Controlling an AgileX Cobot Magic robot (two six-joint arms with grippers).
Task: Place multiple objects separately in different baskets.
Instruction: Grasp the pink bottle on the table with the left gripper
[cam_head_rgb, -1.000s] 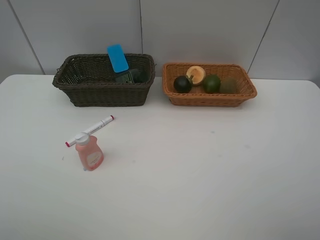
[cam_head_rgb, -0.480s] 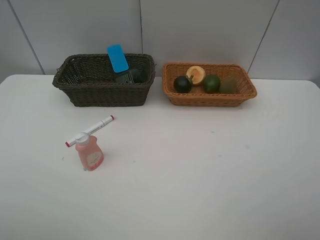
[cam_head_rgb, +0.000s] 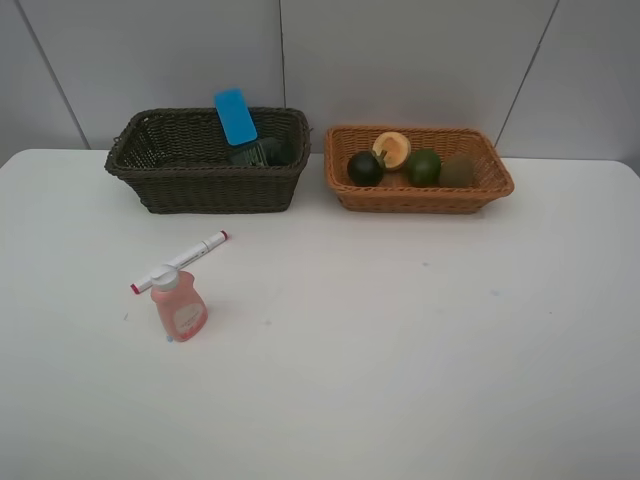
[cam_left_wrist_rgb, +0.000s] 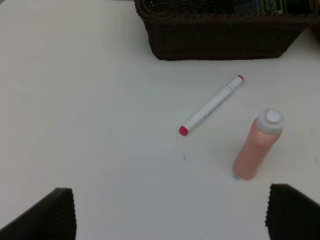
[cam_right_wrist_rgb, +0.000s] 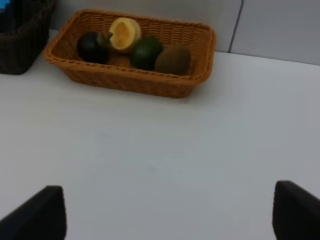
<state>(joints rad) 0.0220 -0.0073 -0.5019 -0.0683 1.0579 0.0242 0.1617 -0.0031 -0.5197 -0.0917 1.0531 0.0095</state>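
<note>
**Exterior high camera finds sorting three-quarters done**

Nearest to us, neither arm shows in the overhead view. Only the wrist cameras catch them: the left fingers (cam_left_wrist_rgb: 52, 215) and right fingers (cam_right_wrist_rgb: 42, 212) are spread wide with nothing between them. On the white table (cam_head_rgb: 400, 350) the pink bottle (cam_head_rgb: 179, 308) stands upright. The white-red marker (cam_head_rgb: 180, 262) lies just beyond it; from overhead its near end seems to meet the cap, though the left wrist view shows the two apart. Farther back, the dark brown basket (cam_head_rgb: 200, 185) holds the blue flat block (cam_head_rgb: 236, 116), propped on end and poking above the rim, with the dark grey bottle (cam_head_rgb: 262, 152) beside it. Just beside that basket, the tan basket (cam_head_rgb: 420, 198) carries the mangosteen (cam_head_rgb: 365, 168), orange peach (cam_head_rgb: 391, 150), green fruit (cam_head_rgb: 423, 167) and kiwi (cam_head_rgb: 457, 170). We judge six of eight items placed; bottle and marker remain, likely bound for the dark basket. The grey bottle sits in shadow, its shape unclear to us, and both pairs of fingers are cut off at the frame edge.
</note>
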